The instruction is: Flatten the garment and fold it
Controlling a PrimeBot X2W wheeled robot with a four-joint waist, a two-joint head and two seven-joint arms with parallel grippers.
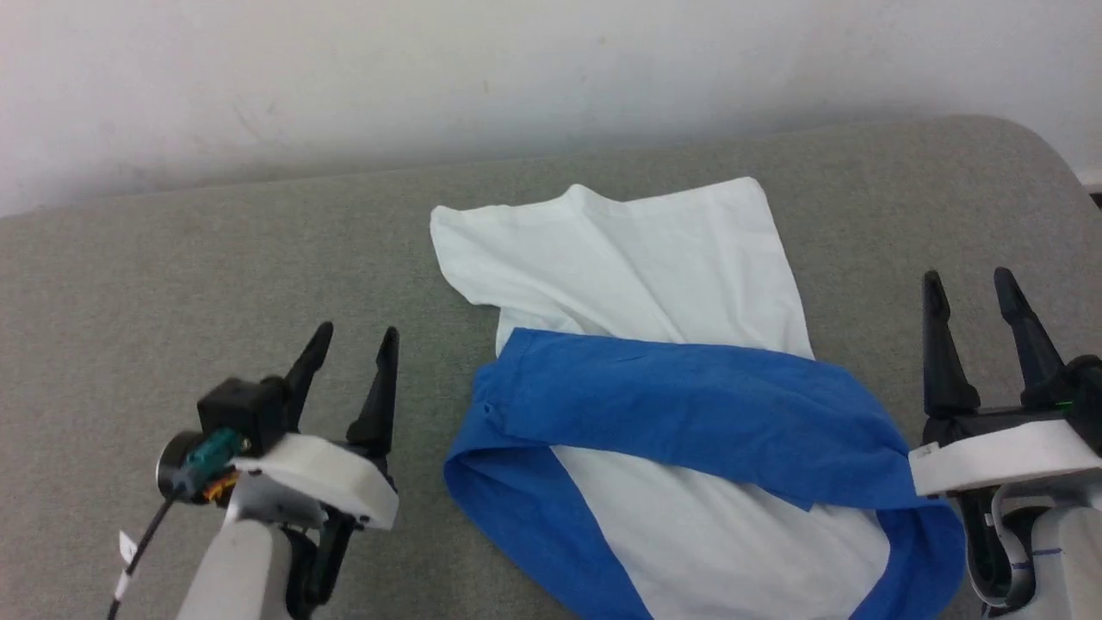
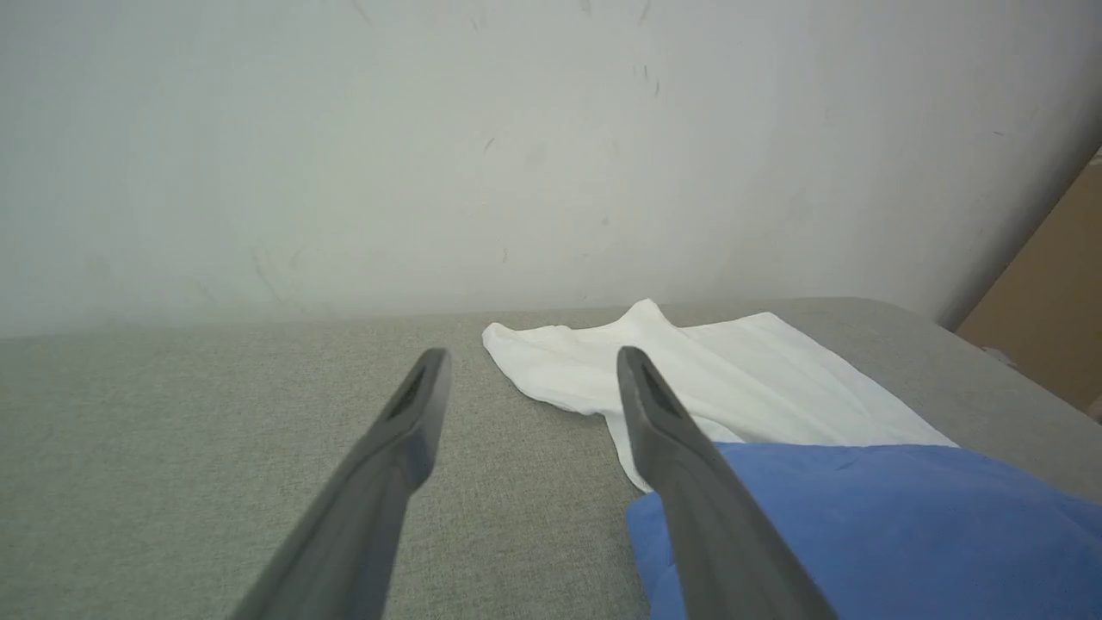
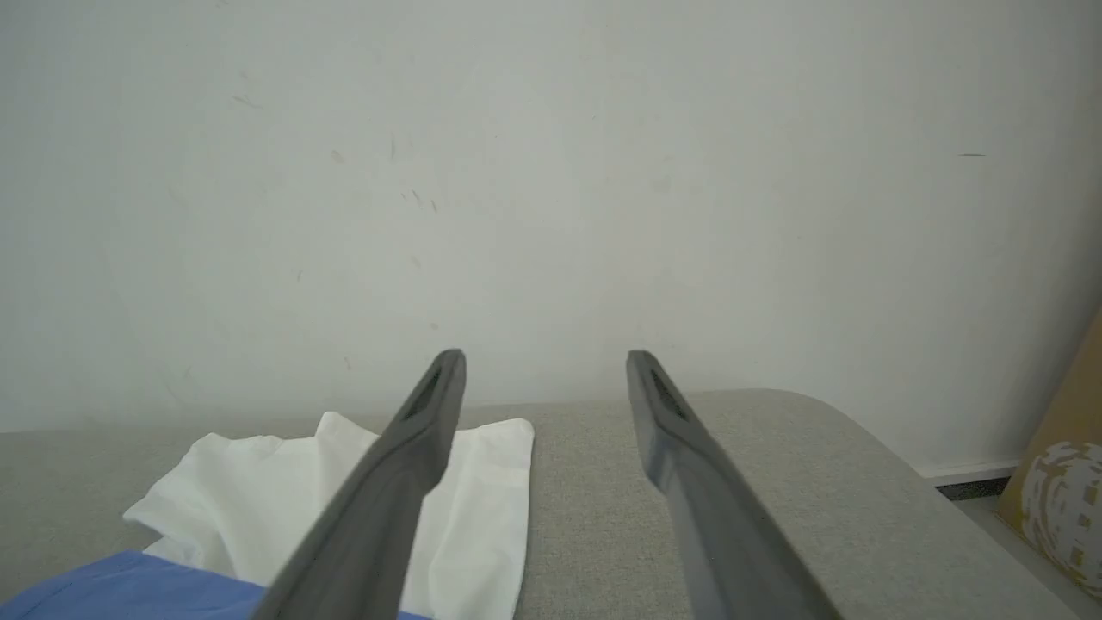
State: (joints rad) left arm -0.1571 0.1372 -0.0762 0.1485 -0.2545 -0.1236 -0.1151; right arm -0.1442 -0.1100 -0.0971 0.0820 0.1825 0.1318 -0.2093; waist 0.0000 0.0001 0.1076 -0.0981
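The garment (image 1: pixel 654 284) lies crumpled on the grey padded table (image 1: pixel 215 275), its white panel toward the wall and a blue band folded across its middle. It also shows as white and blue cloth in the left wrist view, the garment (image 2: pixel 758 379), and at the lower left of the right wrist view, the garment (image 3: pixel 258 491). My left gripper (image 1: pixel 353 338) hovers open to the left of the cloth, touching nothing. My right gripper (image 1: pixel 971 282) stands open just right of the blue edge, empty. Open fingers frame table and some white cloth in both wrist views: left gripper (image 2: pixel 532 357), right gripper (image 3: pixel 544 360).
A pale wall (image 1: pixel 516 77) runs along the table's far edge. The table's rounded corner (image 1: pixel 1024 146) is at the far right, with floor and a brown object (image 3: pixel 1067 482) beyond it. Bare grey surface spreads to the left of the cloth.
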